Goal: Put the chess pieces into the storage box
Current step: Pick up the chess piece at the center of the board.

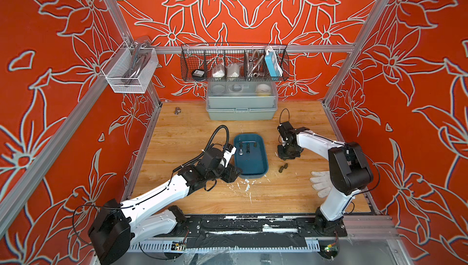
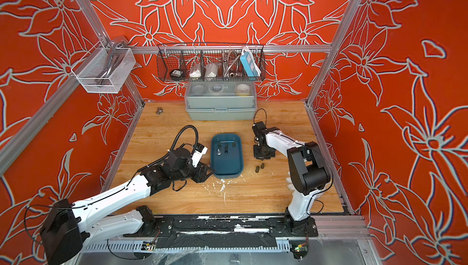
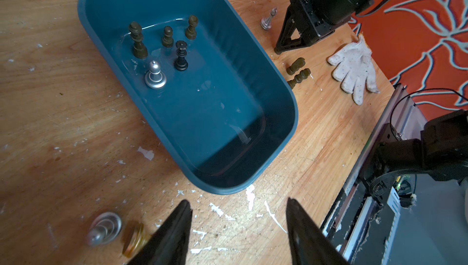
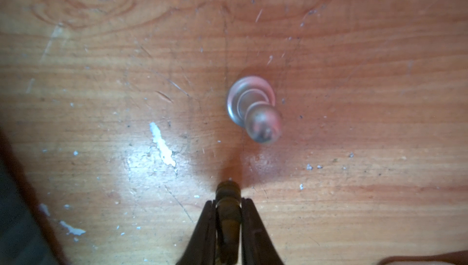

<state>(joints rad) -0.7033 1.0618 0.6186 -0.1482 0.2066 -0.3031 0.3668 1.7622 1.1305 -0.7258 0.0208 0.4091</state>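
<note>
Gripping a dark brown turned piece [image 4: 228, 191] by its slim waist, the right pincer [image 4: 228, 204] has its black tapered fingers pressed flat on both sides of it, tips down at the tabletop [image 1: 192, 129] just right of the box [image 1: 253, 161]; whether that piece is clear of the wood I cannot tell. Just beside it stands a silver piece [image 4: 253, 109] with a matte metal sheen, a stepped round base and a bulbous head. The box is shallow, smooth teal plastic with rounded corners and a glossy floor. It sits mid-tabletop between the two arms. Five pieces stand upright at its far end: three olive-brown ones [image 3: 138, 41], a black one [image 3: 181, 56] with a crown-like top, and a squat silver pawn [image 3: 154, 75]. Two more brown pieces [image 3: 297, 71] stand upright close together on the wood, right of the box's near half. A white knit glove [image 3: 354, 69] with dark speckles lies flat further right. The left pincer [image 3: 238, 200] hovers at the box's near left corner, its jaws wide with nothing between them. Close by one of its fingers [image 3: 177, 228] are a rounded silver piece [image 3: 103, 228] and an amber-gold one [image 3: 134, 238] with a ribbed disc base, both blurred. The tabletop is pale grained wood, scratched and flecked with white paint chips.
</note>
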